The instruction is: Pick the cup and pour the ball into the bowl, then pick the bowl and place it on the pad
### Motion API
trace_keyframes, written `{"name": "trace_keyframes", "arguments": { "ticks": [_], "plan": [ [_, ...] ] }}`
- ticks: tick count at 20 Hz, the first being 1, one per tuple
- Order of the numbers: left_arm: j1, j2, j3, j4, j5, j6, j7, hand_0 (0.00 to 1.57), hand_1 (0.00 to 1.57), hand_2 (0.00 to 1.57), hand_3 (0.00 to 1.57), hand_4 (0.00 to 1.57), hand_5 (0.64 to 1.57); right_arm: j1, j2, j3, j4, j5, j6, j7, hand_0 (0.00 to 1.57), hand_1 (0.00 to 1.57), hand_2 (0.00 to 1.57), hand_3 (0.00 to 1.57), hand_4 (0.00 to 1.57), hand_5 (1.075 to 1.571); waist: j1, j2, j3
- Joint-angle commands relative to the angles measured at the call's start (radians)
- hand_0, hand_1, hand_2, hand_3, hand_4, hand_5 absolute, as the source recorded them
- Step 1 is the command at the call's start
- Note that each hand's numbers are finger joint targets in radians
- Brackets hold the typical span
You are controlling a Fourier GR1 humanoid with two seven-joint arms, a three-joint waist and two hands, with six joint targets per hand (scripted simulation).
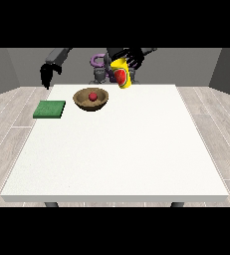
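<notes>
View-left hand: arm comes in from upper left, forearm angled down, hand hanging fingers-down over the table's far-left corner, above the surface. Holds nothing. Fingers point downward, look relaxed rather than curled; touching nothing.

Green pad: flat on the table near the left edge, below that hand and well apart from it. Nothing on it.

Bowl: brown, upright, on the table just right of the pad, a gap between them. Red ball sits inside it, roughly centred.

Cup: yellow, red patch on the side facing the camera. Held in the air past the table's far edge, up and right of the bowl, not touching it. Tilted, lower end slanting down and to the right. Can't tell which end is the mouth.

View-right hand: arm enters from upper right, hand behind and to the right of the cup, fingers gripping its side, clamped on it. Hand is above bowl height, offset to the bowl's right.

Counts: 2 hands, 1 pad, 1 bowl, 1 ball, 1 cup, 1 table.

Task state as it lies: ball in bowl, cup off the table in the view-right hand, bowl on bare table, not on the pad.
</notes>
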Motion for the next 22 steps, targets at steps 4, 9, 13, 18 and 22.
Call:
{"name": "trace_keyframes", "arguments": {
  "ticks": [4,9,13,18,22],
  "plan": [
    [0.028,0.149,0.293,-0.198,0.482,-0.330,-0.147,0.00,0.00,0.00,0.00,0.21,1.500,0.040,0.074,-0.017,-0.011,0.012,-0.087,-0.065,0.00,0.00,0.00,0.00,0.42,1.570,0.122,0.074,0.0073],
    [0.057,0.327,0.462,-0.161,0.717,-0.633,-0.195,0.00,0.00,0.00,0.00,0.33,1.497,0.017,0.102,-0.025,-0.039,0.017,-0.158,-0.069,0.00,0.00,0.00,0.00,0.00,1.570,0.173,0.115,0.0131],
    [0.033,0.462,0.592,-0.063,0.795,-0.748,-0.229,0.00,0.00,0.00,0.00,0.33,1.511,-0.021,0.172,0.036,-0.052,0.057,-0.202,-0.096,0.00,0.00,0.00,0.00,0.00,1.568,0.120,0.156,0.0148],
    [0.059,0.546,0.660,-0.024,0.848,-0.814,-0.203,0.00,0.00,0.00,0.00,0.28,1.508,-0.083,0.158,0.025,0.120,0.054,-0.160,-0.180,0.00,0.00,0.00,0.00,0.00,1.568,0.089,0.167,0.0161],
    [0.080,0.577,0.690,-0.023,0.874,-0.835,-0.207,0.00,0.00,0.00,0.00,0.28,1.508,-0.116,0.187,0.043,0.234,0.098,-0.190,-0.276,0.00,0.00,0.00,0.00,0.00,1.568,0.083,0.172,0.0163]
  ]
}}
